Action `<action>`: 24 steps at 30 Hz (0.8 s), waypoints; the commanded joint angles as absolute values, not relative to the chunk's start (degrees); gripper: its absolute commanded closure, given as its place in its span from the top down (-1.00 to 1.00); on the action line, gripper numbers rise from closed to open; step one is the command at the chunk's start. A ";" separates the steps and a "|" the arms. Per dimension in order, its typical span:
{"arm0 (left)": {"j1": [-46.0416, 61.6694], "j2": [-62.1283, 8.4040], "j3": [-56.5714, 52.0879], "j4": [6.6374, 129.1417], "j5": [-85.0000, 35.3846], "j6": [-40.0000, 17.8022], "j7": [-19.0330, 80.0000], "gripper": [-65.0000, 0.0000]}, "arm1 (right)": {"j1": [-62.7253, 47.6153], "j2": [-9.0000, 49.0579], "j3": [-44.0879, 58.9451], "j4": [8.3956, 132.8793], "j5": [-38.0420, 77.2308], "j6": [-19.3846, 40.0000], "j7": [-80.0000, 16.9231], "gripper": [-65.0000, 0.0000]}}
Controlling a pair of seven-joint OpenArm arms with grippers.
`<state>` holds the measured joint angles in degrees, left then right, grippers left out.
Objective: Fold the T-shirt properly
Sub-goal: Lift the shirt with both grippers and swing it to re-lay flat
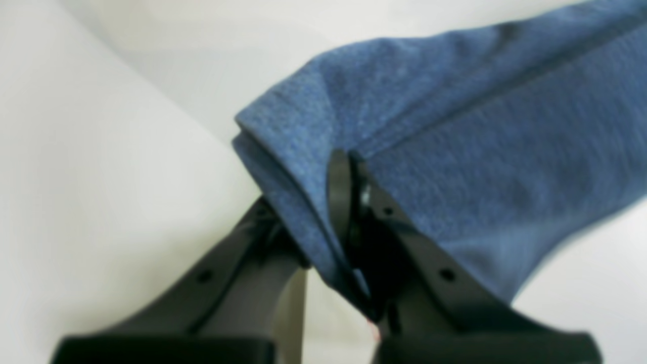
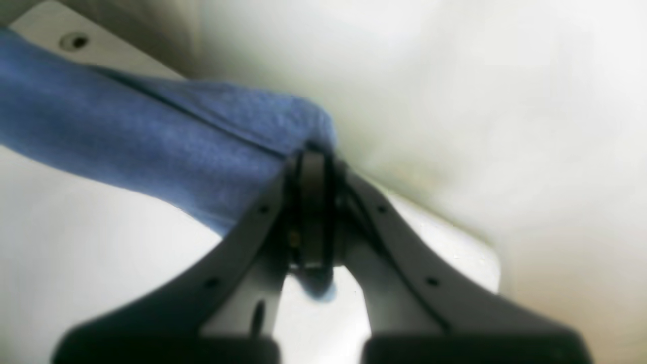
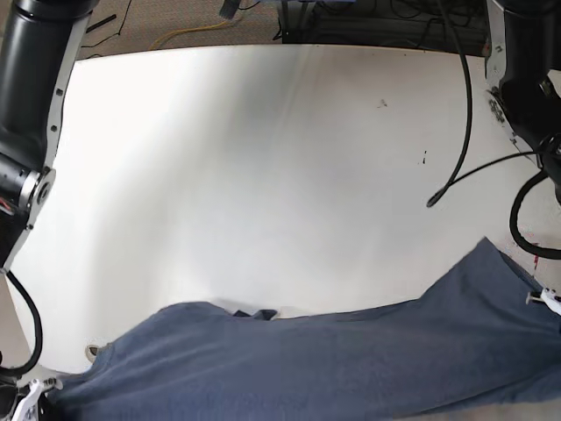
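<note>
The T-shirt (image 3: 333,360) is a slate-blue heathered cloth stretched in a long band across the near edge of the table, its right end higher than its left. In the base view my left gripper (image 3: 542,300) is at the shirt's right end and my right gripper (image 3: 33,399) at its lower left end. Seen from the left wrist, the left gripper (image 1: 351,172) is shut on a folded hem of the T-shirt (image 1: 480,151). From the right wrist, the right gripper (image 2: 313,159) is shut on a bunched edge of the T-shirt (image 2: 151,136). No lettering shows.
The white table (image 3: 263,175) spreads behind the shirt. A black cable (image 3: 465,132) hangs over its right side from the arm there. More cables lie on the brown floor (image 3: 193,22) beyond the far edge.
</note>
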<state>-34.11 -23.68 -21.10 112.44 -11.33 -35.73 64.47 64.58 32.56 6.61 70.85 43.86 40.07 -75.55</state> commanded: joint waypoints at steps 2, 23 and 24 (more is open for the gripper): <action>-30.55 -22.81 -22.02 113.27 -10.33 -36.44 63.34 -1.00 | 59.03 34.77 6.90 73.80 46.81 40.00 -75.30 -1.00; 6.02 -18.77 -23.87 113.89 -10.07 -40.00 58.59 -1.00 | 8.66 29.32 29.67 90.33 50.07 40.00 -76.26 -1.00; 7.96 -18.77 -23.96 113.89 -10.07 -40.00 57.71 -1.00 | 7.25 29.05 30.37 90.95 50.07 40.00 -76.26 -1.00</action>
<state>6.39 -17.69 -23.55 112.79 -10.17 -40.32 59.61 7.90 28.32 29.39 88.95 49.06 39.99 -77.36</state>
